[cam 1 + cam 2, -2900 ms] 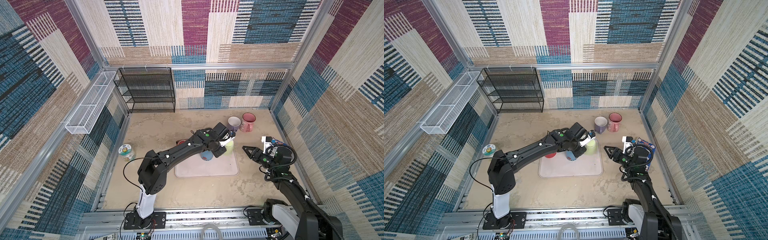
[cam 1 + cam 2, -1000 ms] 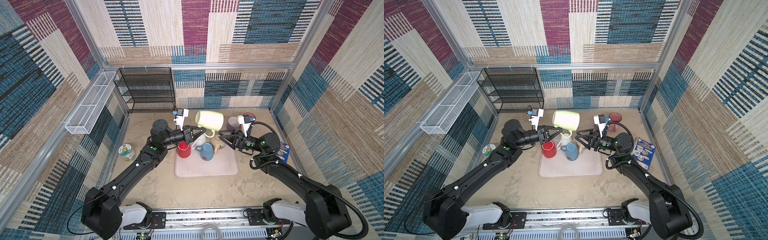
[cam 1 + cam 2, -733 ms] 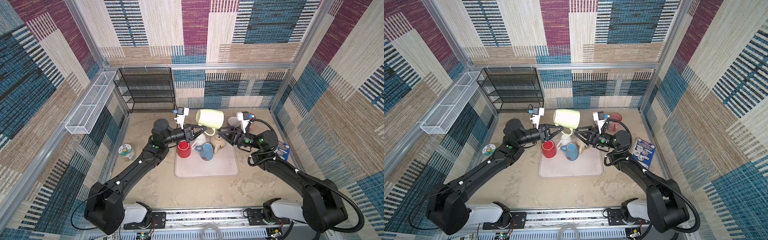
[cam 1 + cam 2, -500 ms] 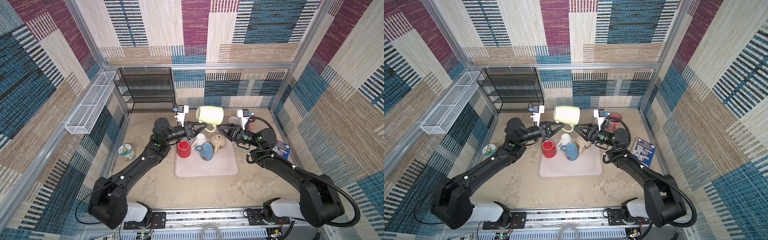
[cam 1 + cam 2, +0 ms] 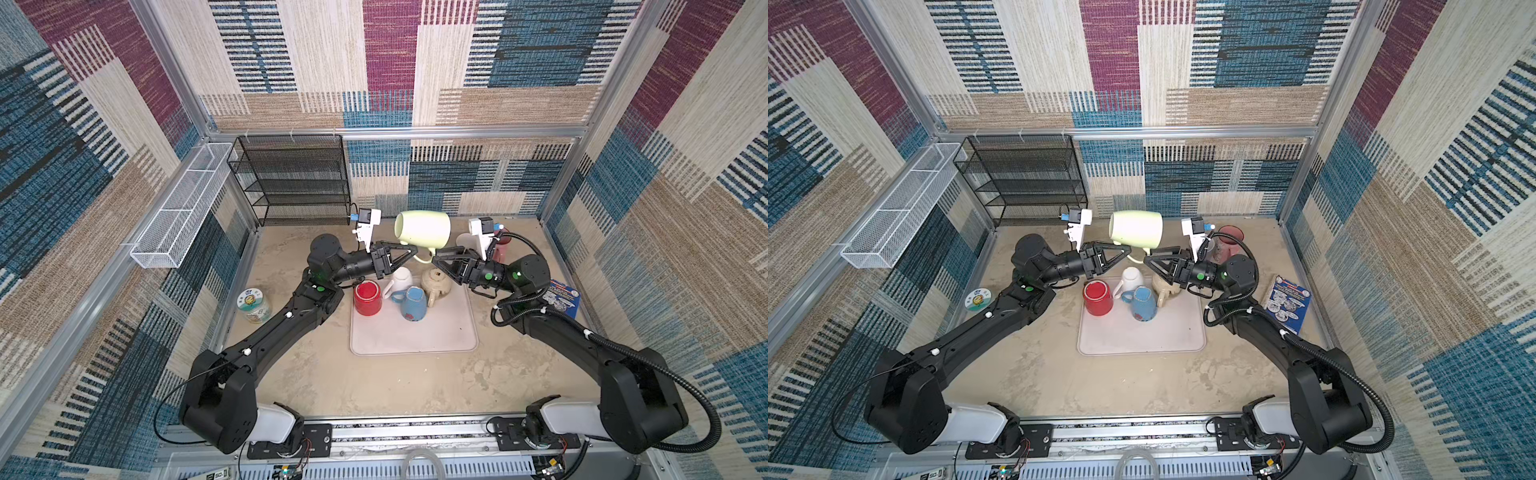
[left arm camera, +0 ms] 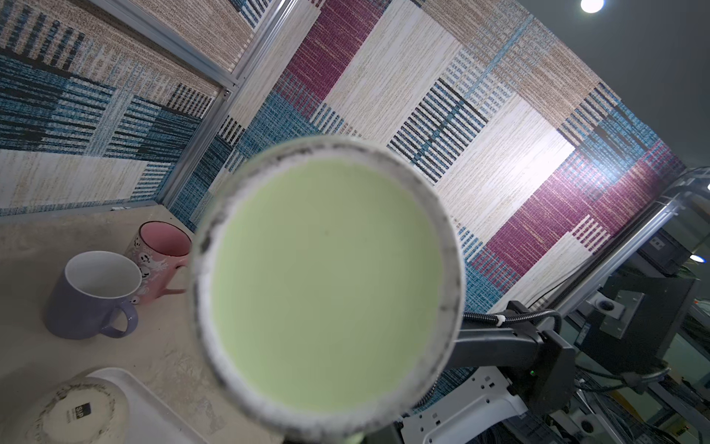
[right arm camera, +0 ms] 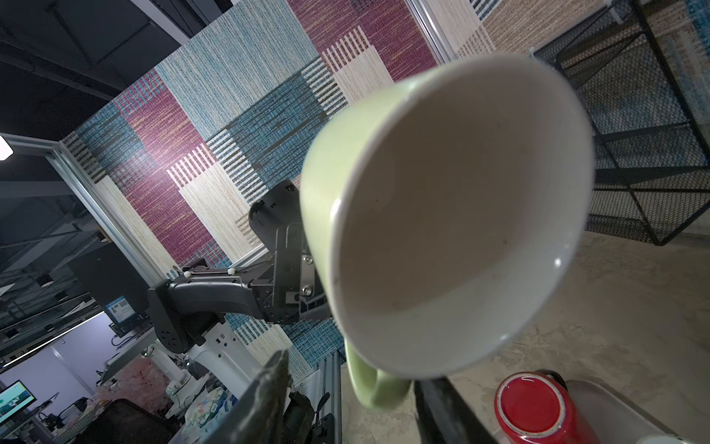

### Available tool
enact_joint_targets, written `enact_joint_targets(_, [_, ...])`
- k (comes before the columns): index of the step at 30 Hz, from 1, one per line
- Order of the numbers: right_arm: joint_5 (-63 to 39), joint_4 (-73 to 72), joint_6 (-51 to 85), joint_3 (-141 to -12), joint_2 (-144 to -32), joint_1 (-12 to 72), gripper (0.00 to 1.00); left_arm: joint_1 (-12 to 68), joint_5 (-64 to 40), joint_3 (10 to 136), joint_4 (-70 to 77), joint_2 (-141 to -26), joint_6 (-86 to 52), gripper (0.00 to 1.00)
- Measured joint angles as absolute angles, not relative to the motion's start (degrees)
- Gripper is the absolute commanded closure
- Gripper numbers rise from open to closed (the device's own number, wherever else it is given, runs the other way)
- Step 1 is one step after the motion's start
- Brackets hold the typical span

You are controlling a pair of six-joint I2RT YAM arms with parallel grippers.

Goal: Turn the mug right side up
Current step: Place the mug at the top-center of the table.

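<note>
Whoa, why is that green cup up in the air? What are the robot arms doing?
The left pincer holds the green mug in the air by its handle, lying sideways. The right pincer is open, its fingers either side of that handle. A red mug and others sit upside down on the tray below.

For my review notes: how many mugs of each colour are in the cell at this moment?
green mug: 1
red mug: 1
white mug: 1
blue mug: 1
beige mug: 1
purple mug: 1
pink mug: 1
Total: 7
</note>
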State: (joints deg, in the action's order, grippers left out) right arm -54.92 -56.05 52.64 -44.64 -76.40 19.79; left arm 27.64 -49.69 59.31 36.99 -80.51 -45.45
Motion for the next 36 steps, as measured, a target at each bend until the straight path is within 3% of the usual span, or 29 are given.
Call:
enact_joint_targets(8, [-54.92, -57.95, 55.4, -45.63, -78.0, 19.84, 0.56, 27.64, -49.67, 59.02, 39.94, -81.49, -47.81, 1.0])
enact_joint_targets(12, [-55.09, -57.69, 55.53, -46.78, -78.65, 20.12, 0.41, 27.73, -49.52, 59.02, 40.66, -81.52, -47.81, 1.0])
enact_joint_targets(15, [-54.94, -55.44, 53.89, -47.37, -78.46, 20.18, 0.39, 27.77, -49.47, 59.02, 40.58, -81.19, -47.81, 1.0])
enact_joint_targets(21, [-54.46, -55.48, 53.6, -47.37, -79.15, 20.14, 0.57, 27.88, -50.28, 58.81, 40.66, -80.42, -47.79, 1.0])
enact_joint_targets(36, [-56.58, -59.22, 59.48, -50.11, -81.54, 21.5, 0.63, 28.62, -49.74, 57.93, 47.4, -83.37, -48.01, 1.0])
